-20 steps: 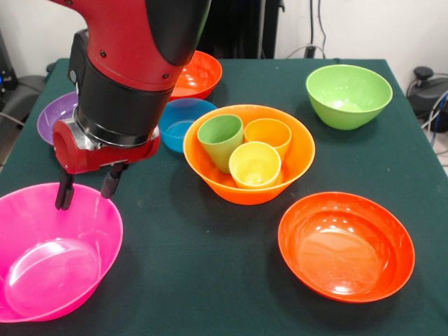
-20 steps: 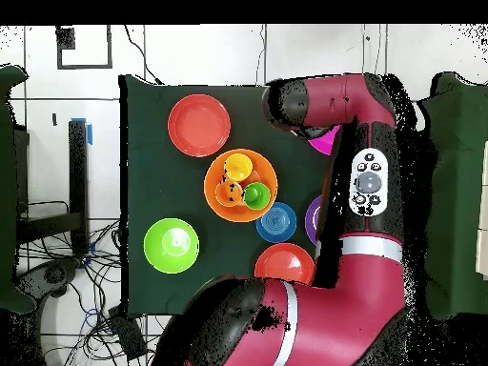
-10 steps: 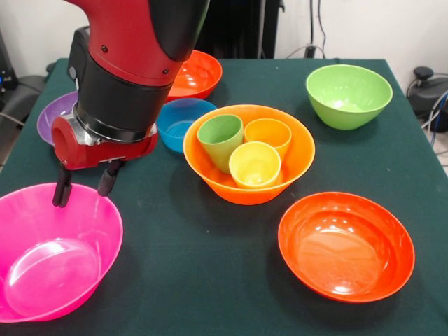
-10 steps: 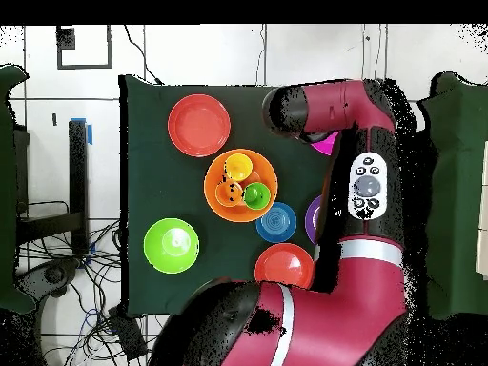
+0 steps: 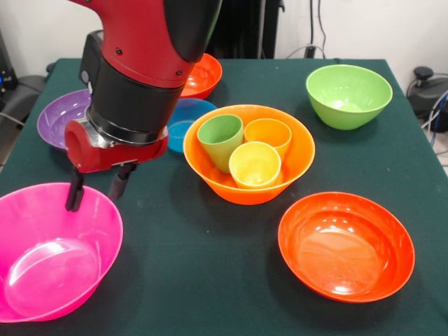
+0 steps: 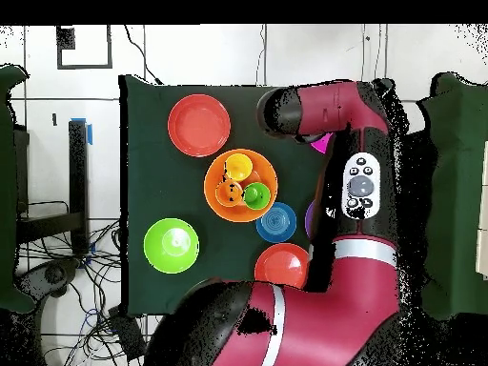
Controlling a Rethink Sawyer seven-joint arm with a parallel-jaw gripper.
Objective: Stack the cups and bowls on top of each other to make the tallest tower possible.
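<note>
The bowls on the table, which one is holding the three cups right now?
The large light orange bowl in the middle. It holds the green cup, yellow cup and orange cup; every other bowl sits empty.

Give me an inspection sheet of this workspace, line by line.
Surface: dark green table.
Job's things: light orange bowl holds green cup, yellow cup, orange cup; pink bowl, two red-orange bowls, purple bowl, blue bowl, lime bowl apart, unstacked.
Clutter: nothing seen.
Gripper: gripper open, empty, at pink bowl's far rim.
Cables: cables on floor beside table.
Surroundings: white wall.
</note>
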